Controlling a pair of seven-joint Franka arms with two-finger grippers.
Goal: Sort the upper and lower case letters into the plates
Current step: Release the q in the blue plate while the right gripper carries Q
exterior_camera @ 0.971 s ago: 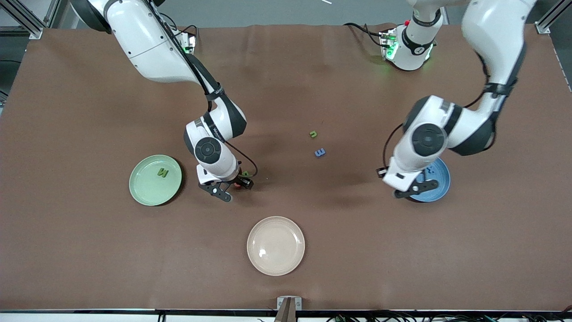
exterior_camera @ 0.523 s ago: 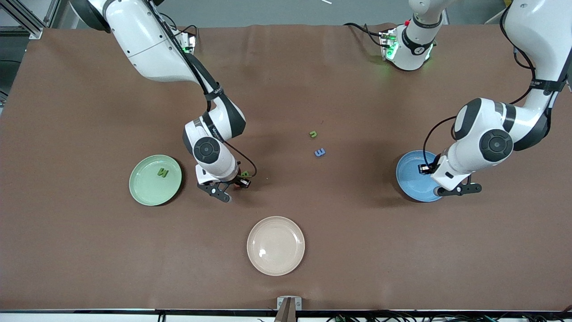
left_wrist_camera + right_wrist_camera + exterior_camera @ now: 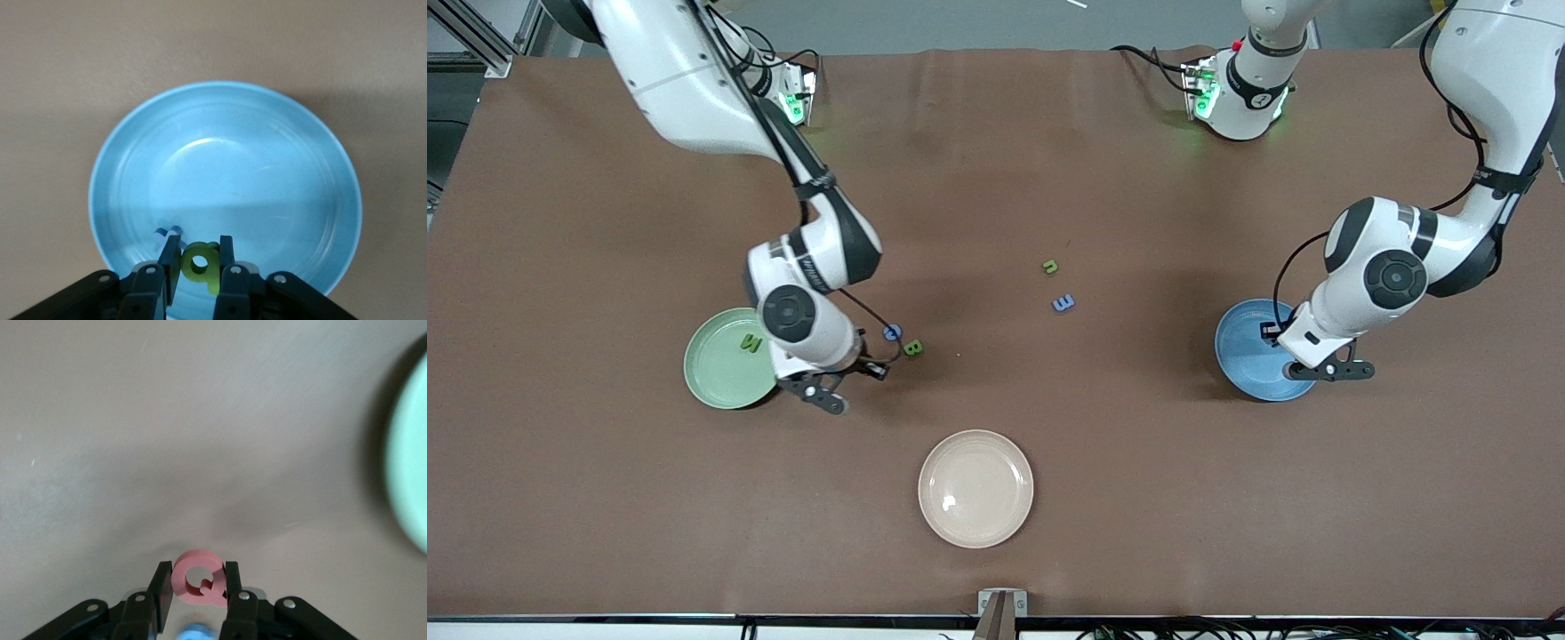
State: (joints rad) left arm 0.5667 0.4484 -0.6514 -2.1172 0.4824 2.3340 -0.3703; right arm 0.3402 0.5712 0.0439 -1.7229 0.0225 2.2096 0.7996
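Note:
My right gripper (image 3: 829,384) is shut on a red capital Q (image 3: 199,577), held over bare table beside the pale mint green plate (image 3: 711,373), which shows at the edge of the right wrist view (image 3: 410,487). A green N (image 3: 751,342) lies in that plate. My left gripper (image 3: 1319,370) is shut on a green small q (image 3: 201,262) over the blue plate (image 3: 1249,356), which fills the left wrist view (image 3: 227,133). A blue letter (image 3: 167,232) lies in that plate, partly hidden by a finger. A blue letter (image 3: 892,332) and a green B (image 3: 912,348) lie beside the right gripper.
A green letter (image 3: 1050,266) and a blue letter (image 3: 1063,303) lie mid-table between the arms. A cream-beige plate (image 3: 975,488) stands nearer to the front camera, with nothing in it. The brown mat covers the table.
My right gripper has carried the red Q toward the green plate, uncovering the blue letter and the green B. My left gripper has swung across the blue plate toward the left arm's end.

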